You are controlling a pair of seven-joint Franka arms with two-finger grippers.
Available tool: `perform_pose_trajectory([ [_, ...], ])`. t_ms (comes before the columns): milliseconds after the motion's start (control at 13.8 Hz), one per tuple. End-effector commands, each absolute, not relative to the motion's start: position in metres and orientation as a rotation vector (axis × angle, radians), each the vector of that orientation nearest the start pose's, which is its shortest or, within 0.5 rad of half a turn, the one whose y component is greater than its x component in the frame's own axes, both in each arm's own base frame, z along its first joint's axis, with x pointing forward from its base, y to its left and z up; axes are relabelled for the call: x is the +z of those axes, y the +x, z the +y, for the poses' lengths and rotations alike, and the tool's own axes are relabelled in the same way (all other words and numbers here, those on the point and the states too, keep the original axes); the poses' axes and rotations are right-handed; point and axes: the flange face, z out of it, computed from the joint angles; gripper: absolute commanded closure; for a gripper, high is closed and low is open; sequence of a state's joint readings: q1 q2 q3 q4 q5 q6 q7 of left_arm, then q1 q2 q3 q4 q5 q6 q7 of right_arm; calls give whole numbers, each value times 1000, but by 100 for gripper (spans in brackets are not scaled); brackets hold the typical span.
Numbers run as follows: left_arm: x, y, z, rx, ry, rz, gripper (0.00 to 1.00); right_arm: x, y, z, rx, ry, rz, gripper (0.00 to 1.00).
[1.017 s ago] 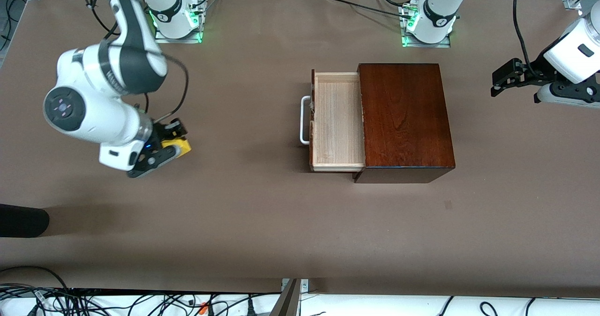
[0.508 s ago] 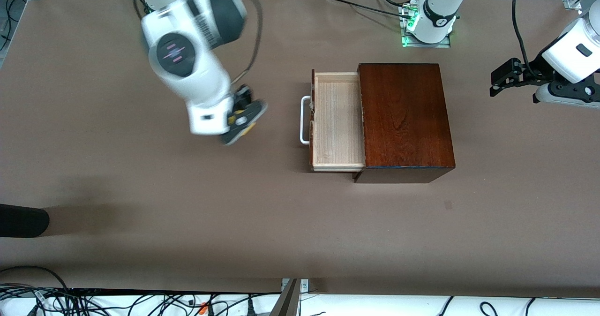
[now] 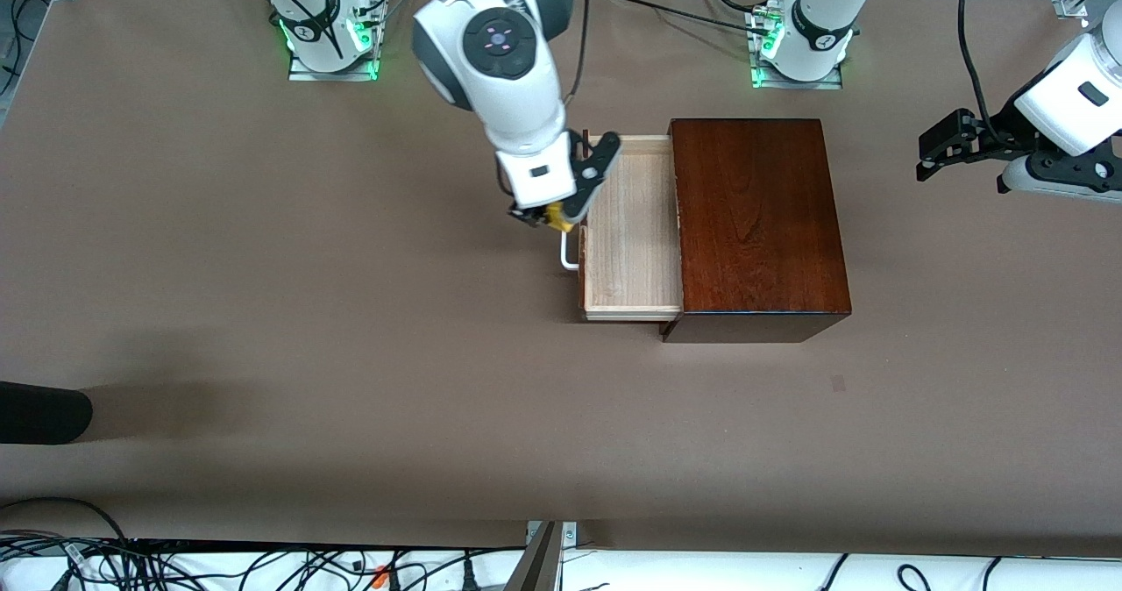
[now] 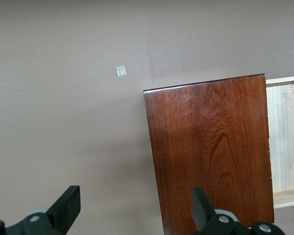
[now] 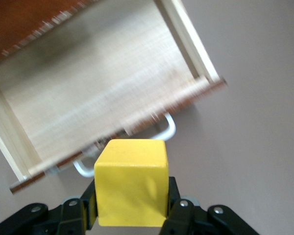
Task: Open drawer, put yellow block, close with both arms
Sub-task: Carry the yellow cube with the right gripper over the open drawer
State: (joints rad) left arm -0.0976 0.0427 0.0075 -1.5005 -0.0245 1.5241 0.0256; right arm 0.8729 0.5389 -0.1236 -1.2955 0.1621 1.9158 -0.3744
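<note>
The drawer (image 3: 631, 249) stands pulled out of the dark mahogany box (image 3: 758, 223), its pale wood tray empty and its white handle (image 3: 568, 258) toward the right arm's end. My right gripper (image 3: 554, 216) is shut on the yellow block (image 3: 556, 215) and holds it up over the drawer's handle and front edge. In the right wrist view the yellow block (image 5: 131, 181) sits between the fingers above the handle (image 5: 167, 128) and the tray (image 5: 103, 93). My left gripper (image 3: 938, 148) is open and empty, waiting in the air at the left arm's end of the table, off the box (image 4: 210, 152).
A dark object (image 3: 39, 411) lies at the table's edge at the right arm's end, nearer the front camera. Cables run along the table's near edge. A small pale mark (image 4: 121, 70) is on the brown tabletop.
My right arm has lifted the yellow block off the table at its end and carried it across to over the drawer's handle. The left arm has barely moved.
</note>
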Motion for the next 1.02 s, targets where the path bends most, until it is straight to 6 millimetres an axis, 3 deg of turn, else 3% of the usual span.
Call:
perform_pose_trajectory([
  [0, 636, 560, -52, 8, -3159, 198, 0, 445, 510, 545, -169, -2510, -1692, 73],
  [436, 638, 557, -50, 18, -3160, 184, 0, 401, 472, 593, -142, -2414, -1966, 73],
  [726, 634, 558, -52, 30, -3159, 191, 0, 386, 462, 603, -139, -2382, -2088, 73],
  [944, 632, 558, -52, 37, -3157, 196, 0, 358, 463, 610, -146, -2322, -2186, 73],
])
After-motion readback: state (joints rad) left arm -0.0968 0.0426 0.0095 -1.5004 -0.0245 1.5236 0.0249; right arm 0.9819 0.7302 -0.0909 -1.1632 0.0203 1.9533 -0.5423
